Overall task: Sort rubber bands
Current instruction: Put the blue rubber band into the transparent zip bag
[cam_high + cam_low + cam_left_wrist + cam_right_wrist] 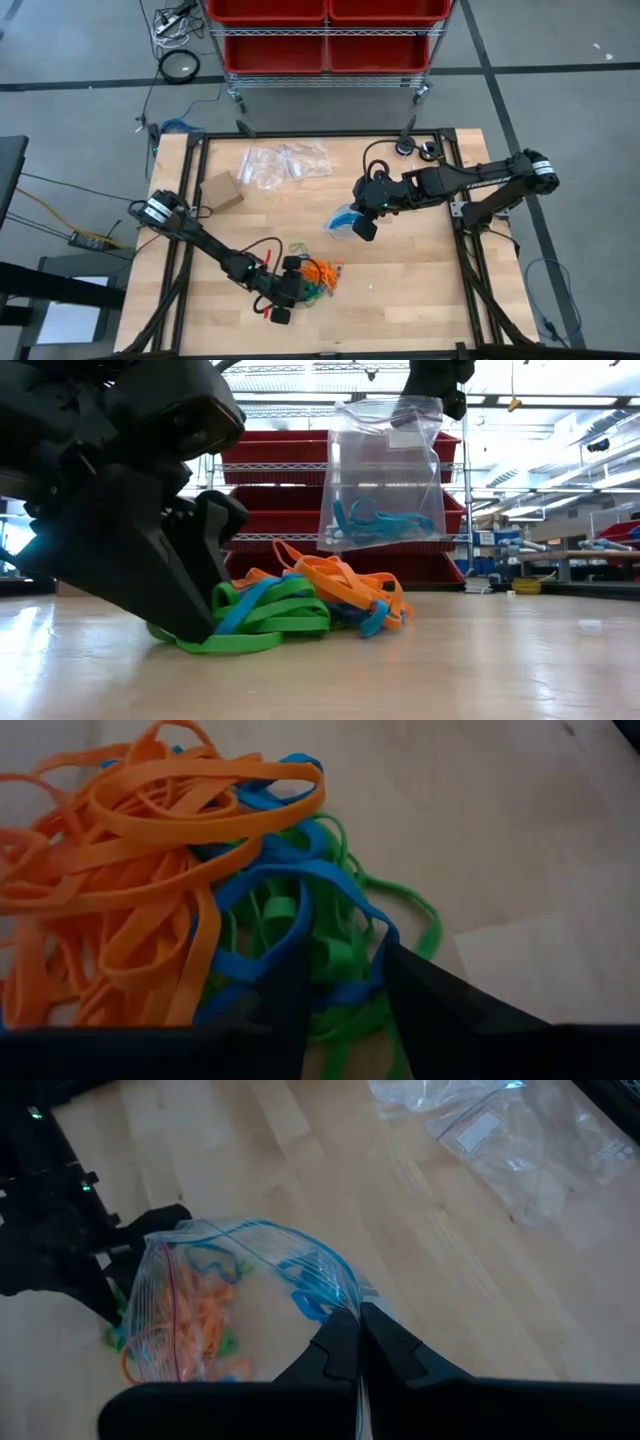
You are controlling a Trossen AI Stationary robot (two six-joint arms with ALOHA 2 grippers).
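Two dark fingers of my left gripper (335, 1005) stood parted, straddling blue strands in the tangled pile of orange, blue and green rubber bands (316, 275) near the table's front. My right gripper (352, 1342) pinched a clear zip bag (382, 470) holding blue bands, aloft mid-table. I judged a blue pick underway; next, closing on one band alone.

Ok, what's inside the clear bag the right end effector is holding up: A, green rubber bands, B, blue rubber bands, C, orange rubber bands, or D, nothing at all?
B: in the low view the clear bag hanging from the right end effector holds only blue rubber bands, while the orange and green ones lie in the pile on the table.
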